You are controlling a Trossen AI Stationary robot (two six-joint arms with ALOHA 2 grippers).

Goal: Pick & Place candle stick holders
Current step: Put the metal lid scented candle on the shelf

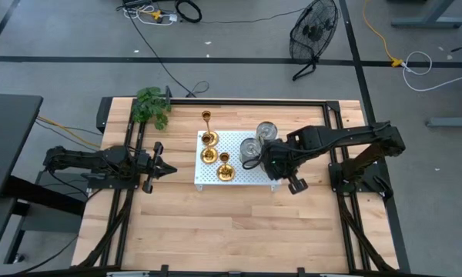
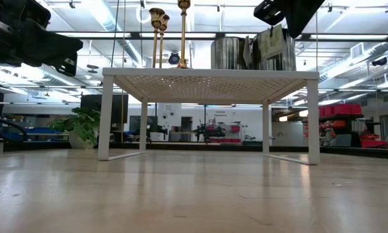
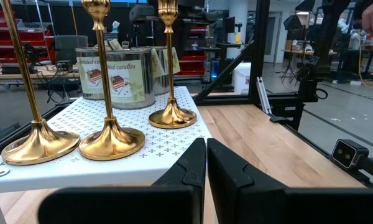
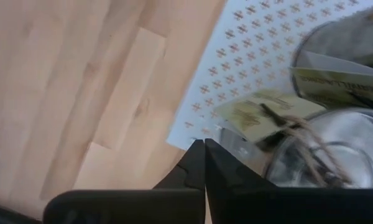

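On top of the white perforated stand [image 1: 239,178], three gold candle stick holders [image 3: 112,140] rest upright in a loose row, just ahead of the left gripper [image 3: 206,163], whose fingers are pressed together and hold nothing. Behind the holders, farther from those fingertips, sit three tin candles [image 3: 121,74]. Above the tins, the right gripper [image 4: 204,163] hangs at the stand's edge, fingers closed and empty. With all three holders up there, placing looks done or nearly so.
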